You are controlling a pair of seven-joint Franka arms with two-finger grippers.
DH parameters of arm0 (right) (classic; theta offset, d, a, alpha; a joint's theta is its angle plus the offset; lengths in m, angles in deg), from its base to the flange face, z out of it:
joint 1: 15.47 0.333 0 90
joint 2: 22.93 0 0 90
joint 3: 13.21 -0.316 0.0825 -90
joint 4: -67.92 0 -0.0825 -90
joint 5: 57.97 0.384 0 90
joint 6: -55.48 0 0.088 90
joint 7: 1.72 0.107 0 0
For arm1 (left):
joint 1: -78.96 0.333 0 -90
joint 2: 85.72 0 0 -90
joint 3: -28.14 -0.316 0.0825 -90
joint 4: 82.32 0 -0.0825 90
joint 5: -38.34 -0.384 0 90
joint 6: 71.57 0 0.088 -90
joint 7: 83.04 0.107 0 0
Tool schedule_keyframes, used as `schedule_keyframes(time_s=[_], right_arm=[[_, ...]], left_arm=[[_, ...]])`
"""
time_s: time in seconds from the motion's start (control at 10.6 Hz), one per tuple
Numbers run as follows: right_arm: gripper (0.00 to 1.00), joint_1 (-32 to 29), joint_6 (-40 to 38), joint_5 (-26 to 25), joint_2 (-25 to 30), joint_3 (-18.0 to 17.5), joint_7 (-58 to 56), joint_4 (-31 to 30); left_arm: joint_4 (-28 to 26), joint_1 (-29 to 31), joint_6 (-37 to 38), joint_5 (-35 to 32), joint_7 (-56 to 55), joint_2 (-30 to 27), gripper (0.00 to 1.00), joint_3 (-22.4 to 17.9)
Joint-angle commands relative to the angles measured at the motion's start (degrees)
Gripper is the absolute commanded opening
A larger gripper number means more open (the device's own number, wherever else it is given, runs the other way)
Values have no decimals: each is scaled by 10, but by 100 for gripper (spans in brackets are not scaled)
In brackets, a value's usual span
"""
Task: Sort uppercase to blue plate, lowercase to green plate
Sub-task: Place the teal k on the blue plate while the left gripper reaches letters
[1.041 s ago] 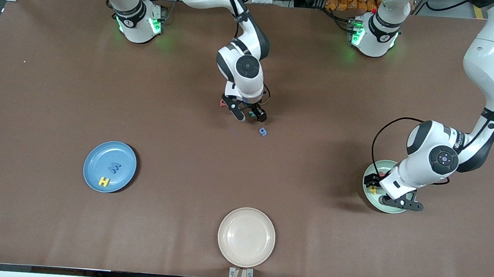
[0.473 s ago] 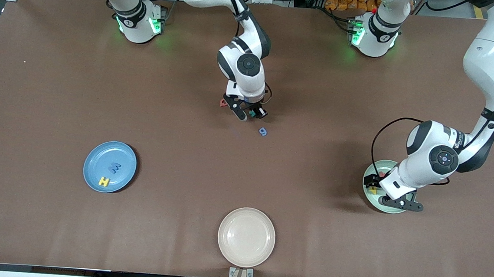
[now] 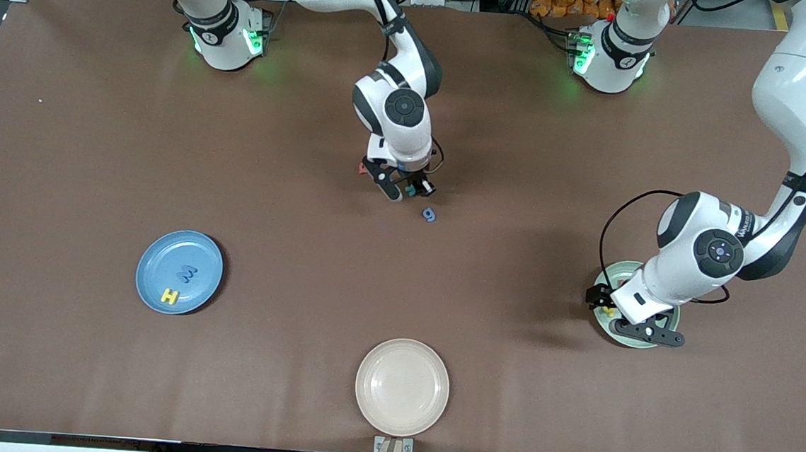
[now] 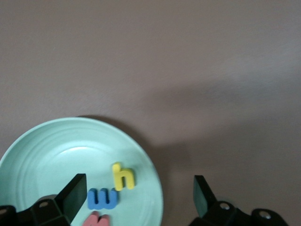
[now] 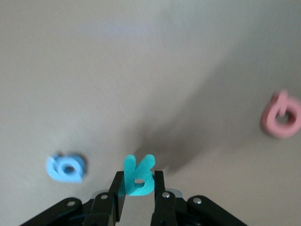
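Overhead, the front view showed the whole brown counter (image 3: 98, 127) and three plates: one blue plate (image 3: 179, 271), one cream plate (image 3: 402, 386) and one green plate (image 3: 640, 339), the last largely covered by the left arm. Two capitals lay in the blue plate: a yellow H (image 3: 169, 297) and a blue M (image 3: 188, 274).

The right gripper (image 3: 406, 189) hung over mid-counter, clenched on the teal R (image 5: 138, 176); only the right wrist view showed that letter pinched upright between the fingers. It also showed the blue g (image 5: 66, 167) and the red Q (image 5: 281, 116) lying flat on the counter, well apart.

The left gripper (image 4: 138, 197) hovered over the green plate's edge, jaws spread and released. Its wrist view alone revealed three letters in that plate: one yellow letter (image 4: 123, 176), one blue m (image 4: 102, 198) touching it, and one red letter (image 4: 96, 220), partly cut off.
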Motion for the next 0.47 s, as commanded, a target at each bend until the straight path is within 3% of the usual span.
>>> schedule_keyframes(time_s=[0.0, 0.38], right_arm=[[0, -83, -71, -63, 44, -8, -101, -1], [0, -234, -105, -152, 58, -5, -369, 0]], left_arm=[[-9, -3, 37, 12, -57, -32, 100, 44], [-14, -36, 74, 12, -204, -32, 100, 125]])
